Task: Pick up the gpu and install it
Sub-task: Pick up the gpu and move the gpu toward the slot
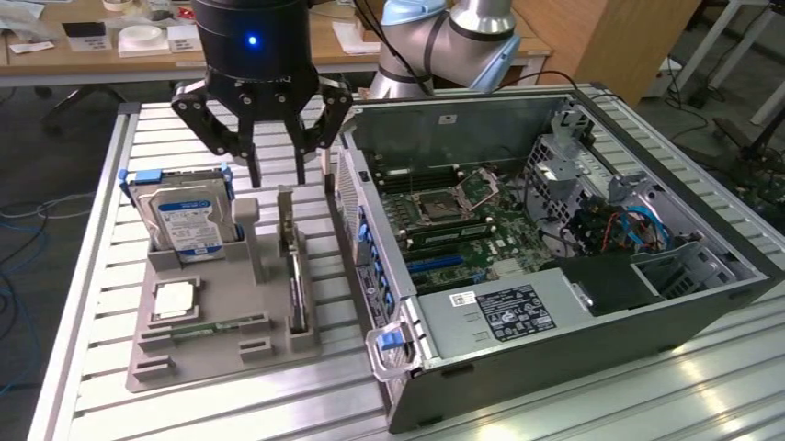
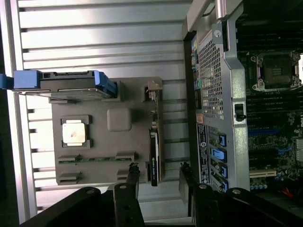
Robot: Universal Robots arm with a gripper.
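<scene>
The gpu (image 1: 294, 280) stands on its long edge in a slot of the grey holder tray (image 1: 221, 358), its silvery bracket end pointing away toward the arm. My gripper (image 1: 279, 179) hangs just above that bracket end, open, with nothing between its fingers. From the wrist view, the gpu (image 2: 154, 156) is a thin dark strip running along the tray (image 2: 94, 177). The gripper (image 2: 158, 171) straddles the line of the card, one fingertip on each side and apart from it.
A hard drive in a blue caddy (image 1: 184, 220) stands upright at the tray's far end. A processor (image 1: 176, 299) and a green memory stick (image 1: 211, 327) lie on the tray. The open computer case (image 1: 405, 349) sits close on the exterior view's right, motherboard (image 1: 466, 230) exposed.
</scene>
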